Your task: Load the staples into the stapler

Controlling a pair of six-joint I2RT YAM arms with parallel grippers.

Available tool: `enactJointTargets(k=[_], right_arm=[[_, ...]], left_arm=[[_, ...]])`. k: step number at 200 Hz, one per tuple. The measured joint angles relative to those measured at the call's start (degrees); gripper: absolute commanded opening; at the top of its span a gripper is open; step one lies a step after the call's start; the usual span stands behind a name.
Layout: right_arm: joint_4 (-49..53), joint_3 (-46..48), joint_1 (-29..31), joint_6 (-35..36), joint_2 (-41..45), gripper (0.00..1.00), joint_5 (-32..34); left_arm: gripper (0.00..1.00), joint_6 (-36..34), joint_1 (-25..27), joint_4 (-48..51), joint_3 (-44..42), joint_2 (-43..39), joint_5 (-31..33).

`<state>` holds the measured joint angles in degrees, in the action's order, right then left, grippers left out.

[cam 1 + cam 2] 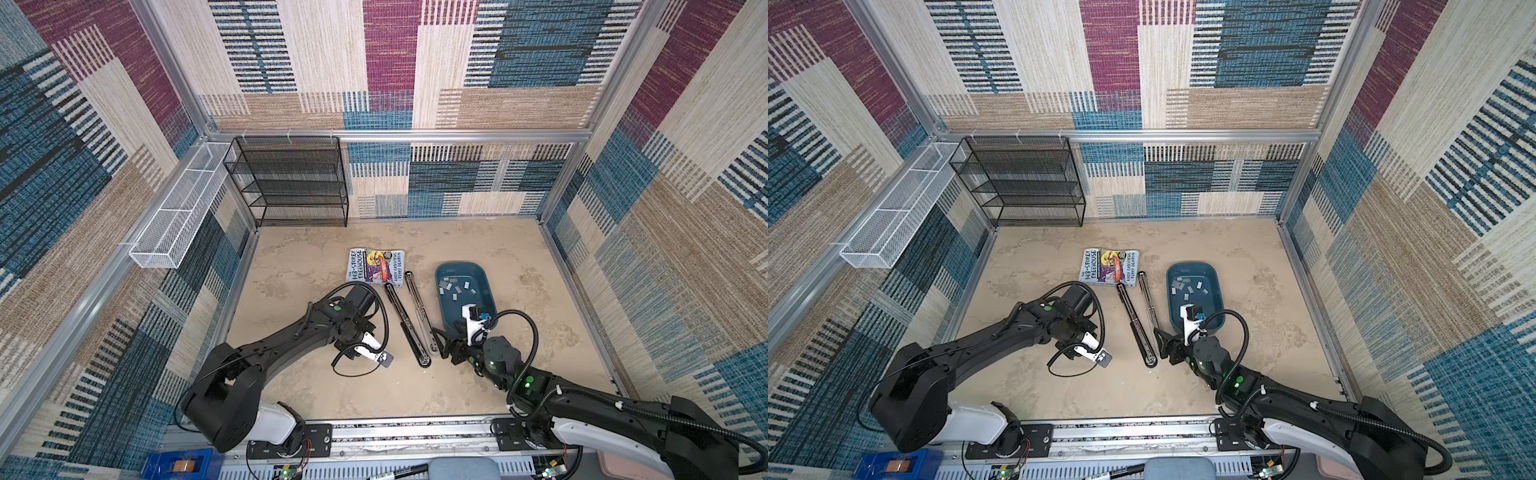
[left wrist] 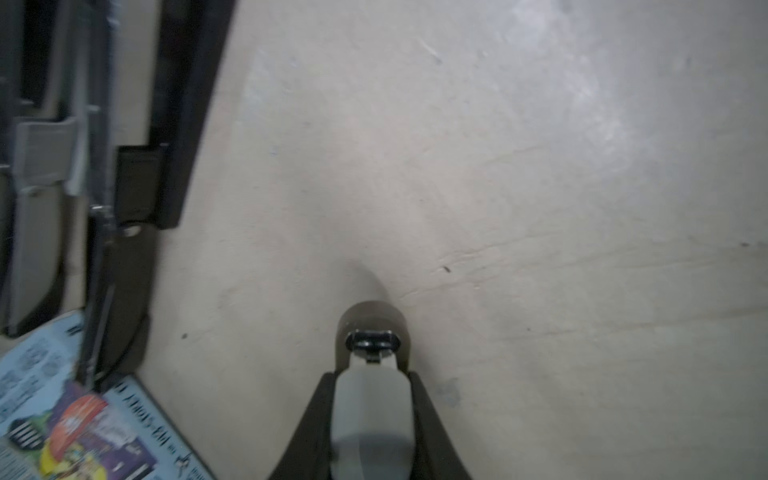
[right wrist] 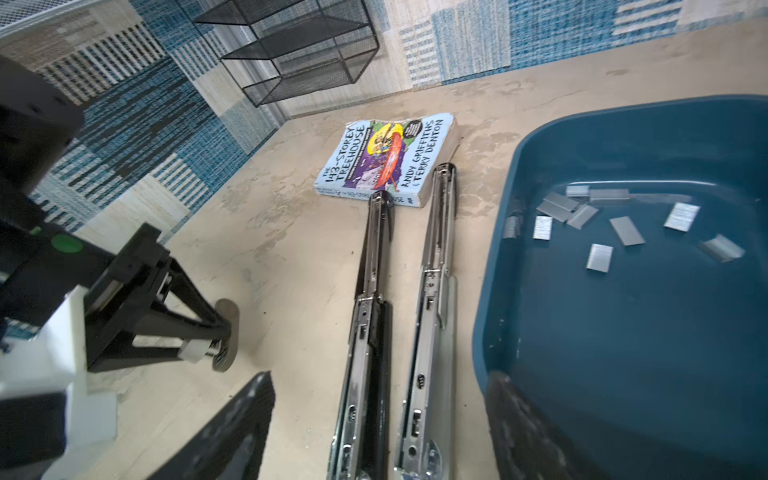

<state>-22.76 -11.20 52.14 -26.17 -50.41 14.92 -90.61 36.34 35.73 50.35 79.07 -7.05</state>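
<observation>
Nearest to you, your right pincer (image 1: 441,345) stands spread wide, holding nothing. It sits just beside the near end of the stapler (image 1: 405,324). In the right wrist view its two dark fingers (image 3: 237,424) frame that end, with both stapler arms running up between them. It is held above the metal, not touching it.

Your left pincer (image 2: 374,338) is on the other side of the stapler, apart from it. It is mostly closed, tips slightly apart and pointing down at the bare table (image 1: 519,353). A small round brownish shape sits at the tips, and you cannot tell whether that is a pad or something gripped.

The stapler lies flat and opened out. Its black arm and its silver arm lie side by side, separate at the near end and spread slightly apart toward the far end. No strip is visible in its channel.

The staples (image 3: 627,230) are not in the stapler. About a dozen short silver-grey strips lie scattered in the far half of the blue tray (image 1: 459,264). The tray rests just beside the silver arm, on your right.

Beyond the stapler's far tips lies a paperback book (image 1: 376,266), face up, and the black arm's tip reaches its near edge. Against the back wall stands a black mesh shelf (image 1: 291,183), with a white mesh basket (image 1: 178,216) fixed along the left wall.
</observation>
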Motion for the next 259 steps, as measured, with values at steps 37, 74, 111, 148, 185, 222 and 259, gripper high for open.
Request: enactJointTargets(k=[37,74,111,148,185,222,259], right_arm=[[-2.19,-0.66,0.02,-2.27,0.35,0.70,-4.52],[-5.57,-1.11,0.00,-4.61,1.92,0.61,-10.93],[-11.13,0.07,0.02,-6.99,1.49,0.51,-16.28],[-13.81,-1.49,0.02,-8.24,-2.97,0.48,-19.52],[-16.65,-3.80,0.02,-8.92,-8.76,0.44,-21.00],[-18.08,-6.45,0.02,-9.75,-14.75,0.41,-20.92],[-18.43,-8.04,0.13,-10.01,-18.34,0.32,-20.61]], left_arm=[[0.00,8.61,1.75,-7.69,0.98,-6.71,-6.86],[0.00,11.72,3.82,-10.62,1.90,-6.58,-8.44],[0.00,14.08,3.80,-12.39,3.19,-6.43,-9.90],[0.00,14.16,3.85,-12.81,2.95,-7.39,-11.15],[0.00,14.36,3.82,-12.87,2.89,-7.69,-12.57],[0.00,14.38,3.91,-13.07,2.78,-8.59,-14.12],[0.00,14.38,3.89,-13.20,2.40,-9.07,-14.34]])
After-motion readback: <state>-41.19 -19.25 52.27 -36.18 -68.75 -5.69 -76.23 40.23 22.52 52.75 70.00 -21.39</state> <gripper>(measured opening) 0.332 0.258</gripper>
